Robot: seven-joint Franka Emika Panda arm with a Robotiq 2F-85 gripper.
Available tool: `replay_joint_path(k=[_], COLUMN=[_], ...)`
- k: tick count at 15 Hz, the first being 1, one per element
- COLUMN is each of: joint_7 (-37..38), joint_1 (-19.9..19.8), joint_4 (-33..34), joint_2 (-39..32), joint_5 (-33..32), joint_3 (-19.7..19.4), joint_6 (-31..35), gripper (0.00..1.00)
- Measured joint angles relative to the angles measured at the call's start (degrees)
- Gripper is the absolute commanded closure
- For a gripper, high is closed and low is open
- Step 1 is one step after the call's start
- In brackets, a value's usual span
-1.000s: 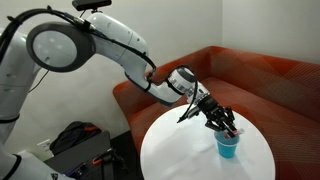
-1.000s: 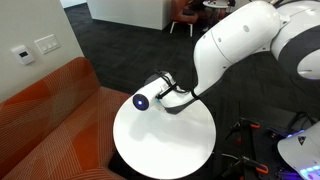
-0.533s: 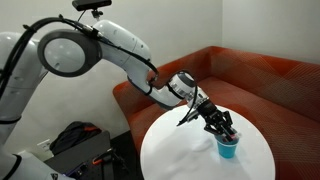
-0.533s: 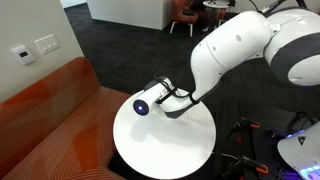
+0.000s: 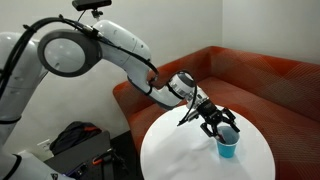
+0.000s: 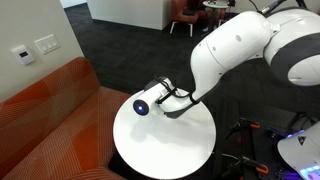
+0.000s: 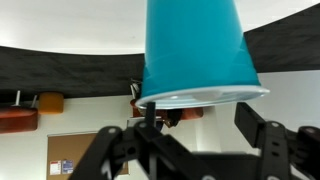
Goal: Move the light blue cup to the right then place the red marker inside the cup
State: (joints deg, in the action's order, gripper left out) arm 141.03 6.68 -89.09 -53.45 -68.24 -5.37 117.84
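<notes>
The light blue cup (image 5: 228, 148) stands upright on the round white table (image 5: 175, 150), toward its sofa side. My gripper (image 5: 221, 123) hangs just above the cup's rim, open, with nothing between its fingers. The wrist view is upside down. In it the cup (image 7: 195, 50) fills the top middle with its rim facing the gripper (image 7: 205, 128), and one dark finger (image 7: 262, 125) stands well apart from the other. The red marker is hidden in every view. In an exterior view the arm (image 6: 240, 50) covers the cup.
An orange sofa (image 5: 270, 80) curves round the far side of the table and appears again (image 6: 50, 120). A black bag and equipment (image 5: 75, 145) sit by the robot base. Bare tabletop (image 6: 150, 150) lies in front of the arm.
The jaws have opened wide above the cup. The red marker that stood between the fingers over the cup no longer shows. The arm has barely moved.
</notes>
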Motion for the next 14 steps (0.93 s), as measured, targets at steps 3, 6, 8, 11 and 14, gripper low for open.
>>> replay_joint_path(k=[3,6,8,11,14], joint_7=[1.9,4.0,5.5,7.8,7.9], joint_1=[0.0,0.0,0.0,0.1,3.0], joint_4=[-0.1,-0.8,-1.8,-4.3,-5.2], joint_2=[0.5,1.7,3.0,5.6,8.5], joint_5=[0.0,0.0,-0.1,-0.1,2.5], joint_3=[0.0,0.0,0.0,0.0,-3.8], joint_6=[0.0,0.0,0.0,0.0,0.1], gripper=[0.00,0.00,0.00,0.00,0.00])
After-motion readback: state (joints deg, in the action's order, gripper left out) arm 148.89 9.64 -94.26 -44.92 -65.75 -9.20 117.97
